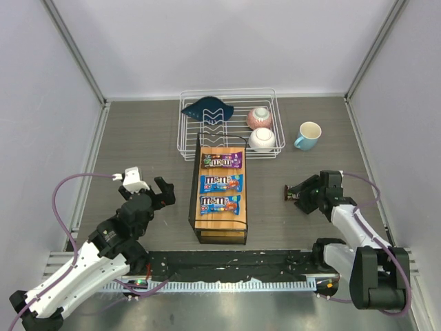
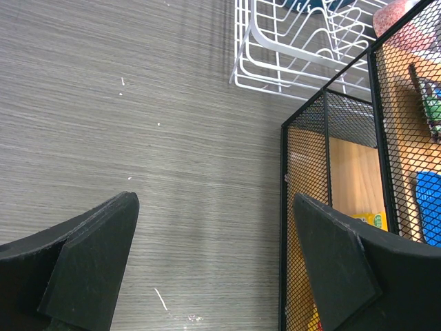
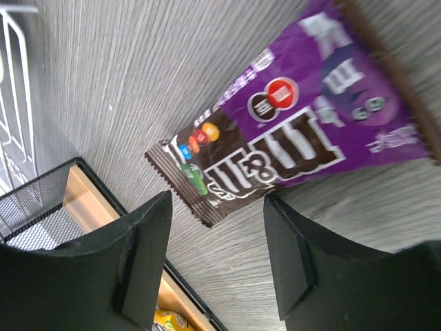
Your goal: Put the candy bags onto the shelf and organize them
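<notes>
The shelf [image 1: 220,219], a black mesh frame with a wooden top, stands mid-table. On its top lie a purple candy bag [image 1: 221,161] and two blue ones [image 1: 221,183] [image 1: 220,204]. My right gripper [image 3: 217,207] is open low over the table, to the right of the shelf [image 3: 76,196]. Another purple and brown bag [image 3: 296,138] lies flat just beyond its fingertips, one corner near the gap. A yellow bag [image 3: 169,321] shows on the shelf's lower level. My left gripper [image 2: 215,207] hangs open and empty over bare table, beside the shelf's mesh side [image 2: 331,172].
A white wire dish rack [image 1: 189,141] behind the shelf holds a dark blue item [image 1: 210,109], a pink bowl [image 1: 259,117] and a white bowl [image 1: 262,139]. A teal mug [image 1: 308,136] stands to its right. Grey walls close in the table on three sides.
</notes>
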Tool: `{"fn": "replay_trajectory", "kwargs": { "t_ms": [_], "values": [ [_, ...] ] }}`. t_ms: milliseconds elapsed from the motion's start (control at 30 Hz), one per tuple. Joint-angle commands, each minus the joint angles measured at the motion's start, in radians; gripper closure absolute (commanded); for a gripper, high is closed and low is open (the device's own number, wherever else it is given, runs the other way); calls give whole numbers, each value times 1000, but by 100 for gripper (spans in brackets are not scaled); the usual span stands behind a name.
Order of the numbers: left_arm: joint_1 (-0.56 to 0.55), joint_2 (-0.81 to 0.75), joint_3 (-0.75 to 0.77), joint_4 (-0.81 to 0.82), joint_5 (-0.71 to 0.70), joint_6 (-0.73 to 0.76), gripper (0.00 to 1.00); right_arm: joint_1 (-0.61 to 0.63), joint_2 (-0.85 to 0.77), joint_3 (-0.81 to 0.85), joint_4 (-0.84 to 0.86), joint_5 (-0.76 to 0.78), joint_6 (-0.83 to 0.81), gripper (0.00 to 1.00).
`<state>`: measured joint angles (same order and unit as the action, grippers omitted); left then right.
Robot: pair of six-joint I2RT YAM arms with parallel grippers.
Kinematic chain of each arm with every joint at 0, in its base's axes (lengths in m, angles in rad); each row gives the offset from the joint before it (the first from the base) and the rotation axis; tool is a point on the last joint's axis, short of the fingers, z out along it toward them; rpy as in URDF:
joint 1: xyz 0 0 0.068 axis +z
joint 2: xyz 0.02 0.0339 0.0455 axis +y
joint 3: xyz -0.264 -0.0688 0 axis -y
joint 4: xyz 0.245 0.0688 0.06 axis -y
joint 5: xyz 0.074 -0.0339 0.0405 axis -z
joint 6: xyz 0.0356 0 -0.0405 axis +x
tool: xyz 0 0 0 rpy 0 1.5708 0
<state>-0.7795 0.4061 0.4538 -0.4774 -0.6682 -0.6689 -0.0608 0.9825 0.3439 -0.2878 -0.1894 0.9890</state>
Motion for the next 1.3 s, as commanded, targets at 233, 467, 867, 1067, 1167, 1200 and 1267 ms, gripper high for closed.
{"fn": "replay_trajectory", "kwargs": {
  "t_ms": [233, 467, 867, 1067, 1167, 1200, 1267],
  "values": [
    [-4, -6, -1, 33, -1, 11, 0, 108, 70, -7, 87, -31, 18, 43],
    [-4, 10, 5, 34, -1, 12, 0, 107, -109, 84, -40, 46, -93, 42],
    [-4, -1, 5, 28, -2, 11, 0, 73, -62, 193, -232, 369, -82, 37],
    [-4, 2, 3, 30, -2, 11, 0, -82, -45, 201, -231, 363, -144, 36],
    [-4, 7, 3, 33, -4, 12, 0, -111, -13, 211, -231, 366, -179, 36],
    [-4, 7, 3, 33, -4, 12, 0, -125, -4, 214, -226, 364, -184, 36],
    [-4, 7, 3, 34, -5, 12, 0, -132, 10, 214, -215, 358, -194, 36]
  ]
}}
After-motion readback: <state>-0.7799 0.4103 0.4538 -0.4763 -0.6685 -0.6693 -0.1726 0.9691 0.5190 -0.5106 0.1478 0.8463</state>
